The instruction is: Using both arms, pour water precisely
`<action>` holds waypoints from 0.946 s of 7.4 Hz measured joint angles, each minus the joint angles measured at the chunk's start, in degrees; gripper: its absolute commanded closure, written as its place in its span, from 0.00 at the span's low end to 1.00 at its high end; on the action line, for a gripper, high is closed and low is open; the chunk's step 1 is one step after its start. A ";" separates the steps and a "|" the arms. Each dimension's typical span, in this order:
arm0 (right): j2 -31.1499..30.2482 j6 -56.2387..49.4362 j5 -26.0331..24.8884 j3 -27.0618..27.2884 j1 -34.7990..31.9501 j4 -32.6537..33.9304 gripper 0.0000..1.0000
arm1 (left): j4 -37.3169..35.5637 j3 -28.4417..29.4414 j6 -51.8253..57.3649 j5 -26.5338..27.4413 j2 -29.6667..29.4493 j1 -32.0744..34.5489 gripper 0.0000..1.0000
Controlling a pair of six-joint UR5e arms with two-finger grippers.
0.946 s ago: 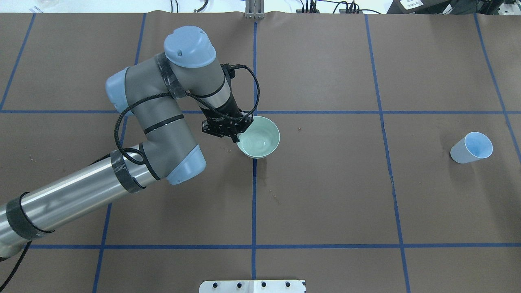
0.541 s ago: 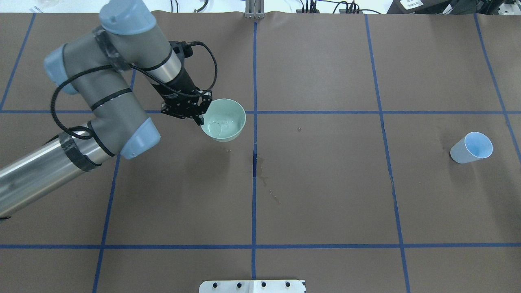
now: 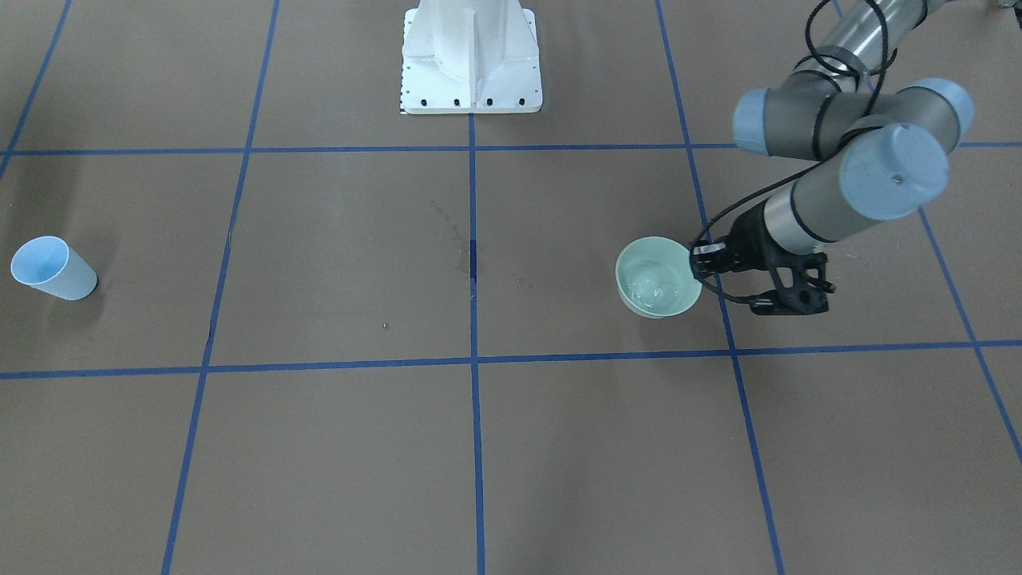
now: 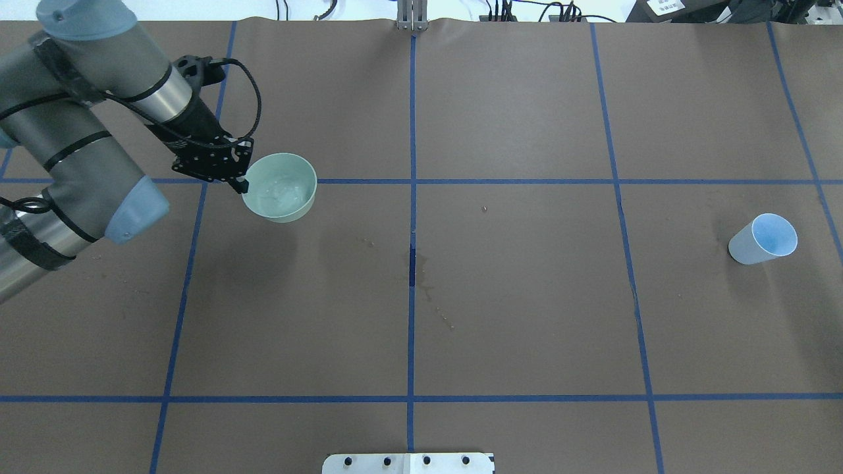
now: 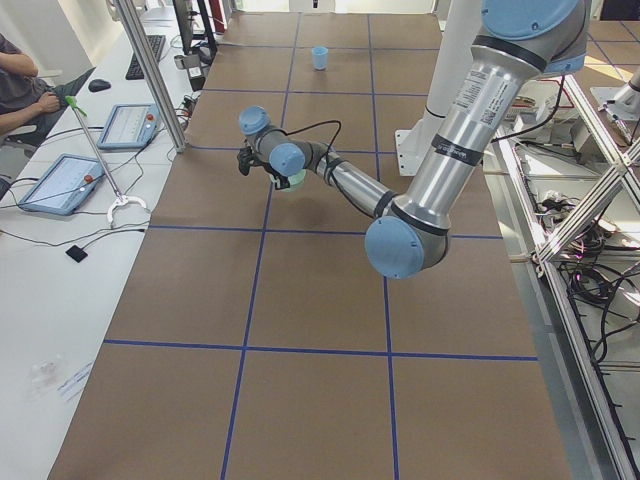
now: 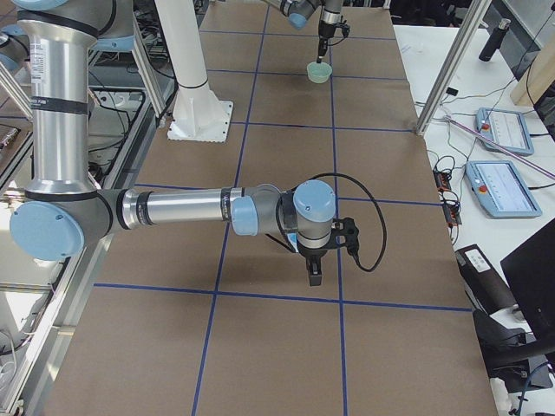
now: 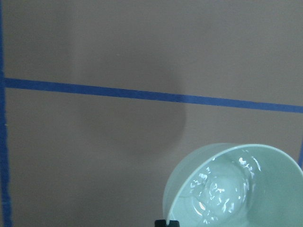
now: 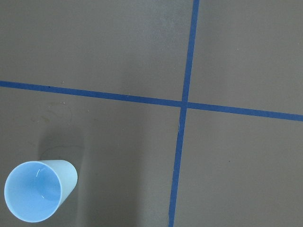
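My left gripper is shut on the left rim of a pale green bowl and holds it above the brown table, left of centre. The water glints and ripples in the bowl's bottom. In the front-facing view the same bowl hangs at the end of my left arm. A light blue cup stands alone far to the right, open side up. My right arm shows only in the right side view, low over the table; I cannot tell whether its gripper is open or shut. Its wrist camera looks down on the cup.
The white pedestal base sits at the robot's edge of the table. Small dried stains mark the table's centre. Blue tape lines grid the brown cover. A side desk with tablets and a seated person's arm lies beyond the far edge.
My left arm has carried the bowl to the left and slightly away, from the centre line into the left column. The water in it sloshes. The cup has not moved.
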State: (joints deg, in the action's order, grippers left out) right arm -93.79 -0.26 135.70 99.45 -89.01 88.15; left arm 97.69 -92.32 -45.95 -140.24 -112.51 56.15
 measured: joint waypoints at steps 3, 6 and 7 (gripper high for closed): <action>-0.07 0.00 0.00 0.28 -0.01 0.00 0.00 | -0.28 1.10 17.61 -0.22 9.26 6.86 1.00; -0.20 0.00 0.04 0.39 -0.02 0.00 0.00 | -0.35 5.43 27.02 -0.34 13.16 10.81 1.00; -0.34 0.00 0.02 0.56 -0.02 0.00 0.00 | -0.44 6.03 28.11 -1.01 14.34 11.29 1.00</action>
State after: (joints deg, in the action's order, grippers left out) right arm -94.14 -0.26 135.73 100.01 -89.03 88.15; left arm 97.24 -86.30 -17.84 -141.25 -98.18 67.44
